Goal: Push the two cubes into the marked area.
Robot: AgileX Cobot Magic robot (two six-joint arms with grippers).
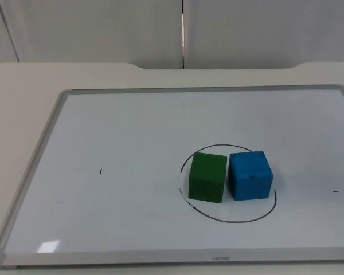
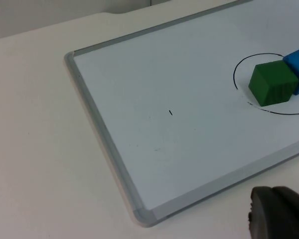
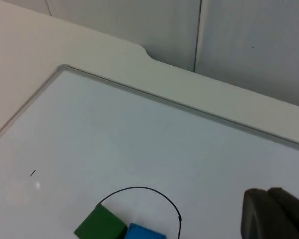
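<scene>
Left gripper (image 2: 279, 211): waiting off the whiteboard's near edge; fingers shut.
Right gripper (image 3: 274, 211): hanging over the whiteboard's far right part; fingers likewise shut.
Whiteboard (image 1: 103, 120): lying flat on the table (image 1: 23, 80), carrying a hand-drawn circle (image 1: 218, 217).
Green cube (image 1: 207, 177) and blue cube (image 1: 250, 175): sitting side by side, apparently touching, inside the circle, blue to the right, its right edge nearing the line. Task appearing complete, which likely explains both arms standing clear.

one green cube (image 1: 207, 177), one blue cube (image 1: 250, 175), one drawn circle (image 1: 228, 219), one whiteboard (image 1: 120, 149)
</scene>
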